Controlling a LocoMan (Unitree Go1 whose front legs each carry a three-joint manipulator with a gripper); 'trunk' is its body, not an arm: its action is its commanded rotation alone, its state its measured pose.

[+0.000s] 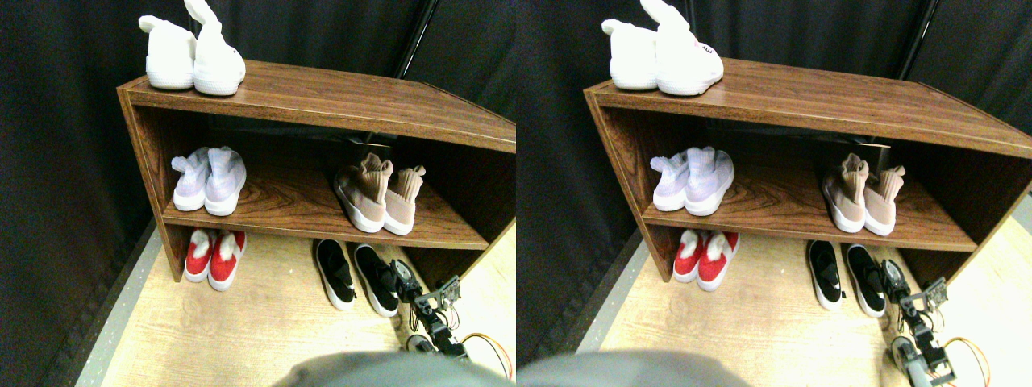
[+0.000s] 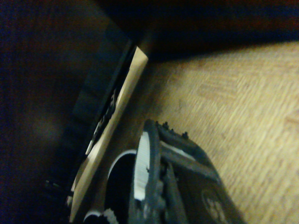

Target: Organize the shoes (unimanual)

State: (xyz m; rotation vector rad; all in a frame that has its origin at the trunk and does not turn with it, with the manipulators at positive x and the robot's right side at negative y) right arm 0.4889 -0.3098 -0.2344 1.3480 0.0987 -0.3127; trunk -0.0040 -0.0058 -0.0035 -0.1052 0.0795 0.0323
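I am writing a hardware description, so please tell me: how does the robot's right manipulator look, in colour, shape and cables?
The right manipulator is a thin, dark grey to black arm built of small blocky segments. An orange cable loops beside its base. The right gripper ends in dark, open-framed jaws with small bumps along one edge.

Wide open floor (image 1: 242,330) in front of the rack (image 1: 322,97), an easy way in. Under the shelf, the gap between the red slippers (image 1: 211,256) and the black slip-ons (image 1: 355,276) is clear. The right gripper (image 1: 405,278) sits just beside the right slip-on, near the rack's side panel (image 1: 451,258).
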